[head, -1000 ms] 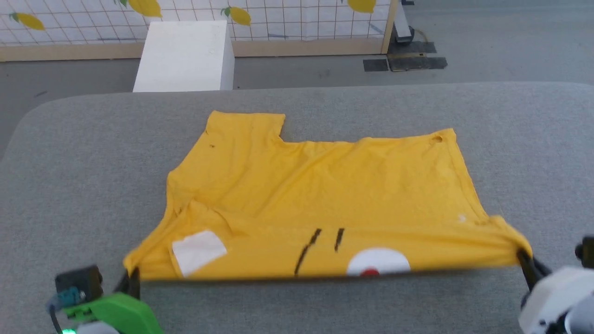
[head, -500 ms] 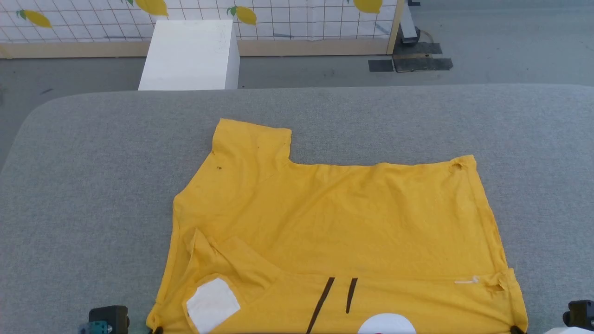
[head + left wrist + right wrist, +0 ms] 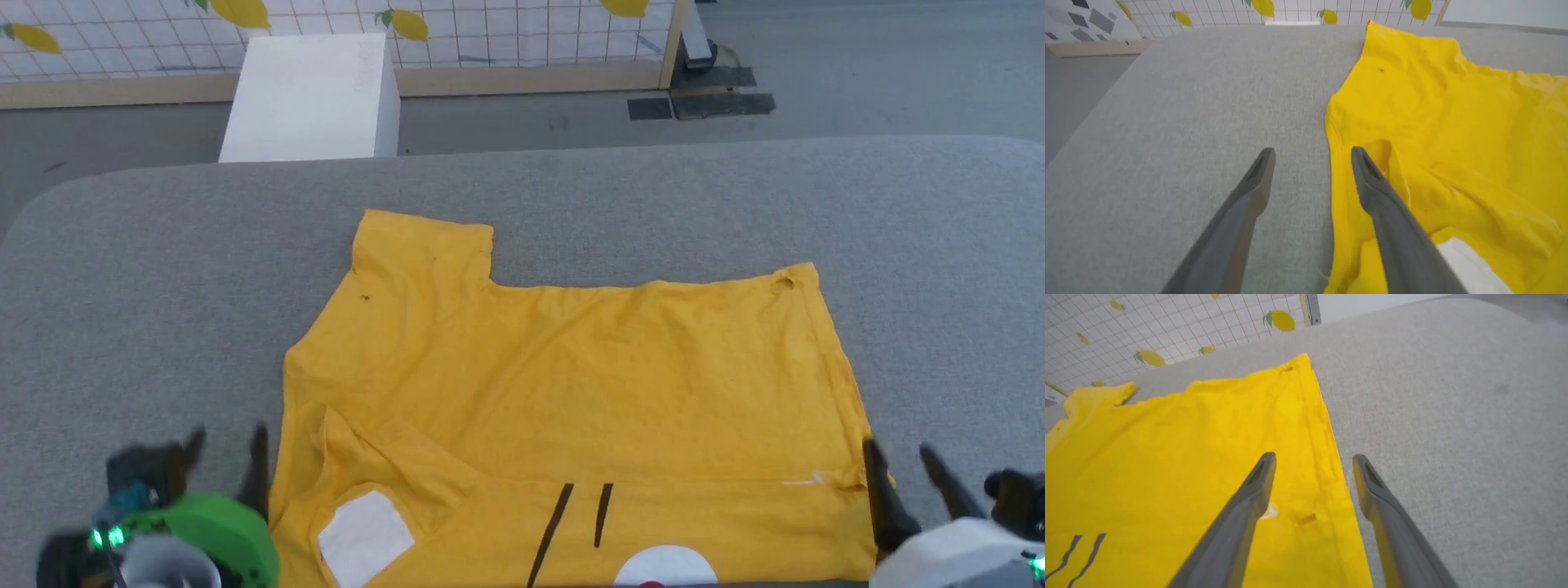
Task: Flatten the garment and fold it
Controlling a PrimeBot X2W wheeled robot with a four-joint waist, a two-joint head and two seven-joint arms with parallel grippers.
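The yellow garment [image 3: 571,384] lies spread on the grey table [image 3: 147,269], plain reverse up, with its near edge folded over showing a white patch [image 3: 365,537], two dark stripes and a white patch with a red dot. My left gripper [image 3: 227,441] hovers open at the garment's near left edge; in the left wrist view one finger [image 3: 1372,192] is over the cloth [image 3: 1453,134], the other over the table. My right gripper [image 3: 898,457] is open at the near right edge, straddling the hem [image 3: 1339,477] of the garment [image 3: 1188,457]. Both hold nothing.
A white box [image 3: 310,98] stands on the floor beyond the table's far edge. Behind it runs a gridded partition with lemon prints [image 3: 490,33]. Bare grey tabletop surrounds the garment on the left, right and far sides.
Both grippers have let go of the garment's near corners and opened. The lifted near edge has dropped flat onto the table. The head view has shifted.
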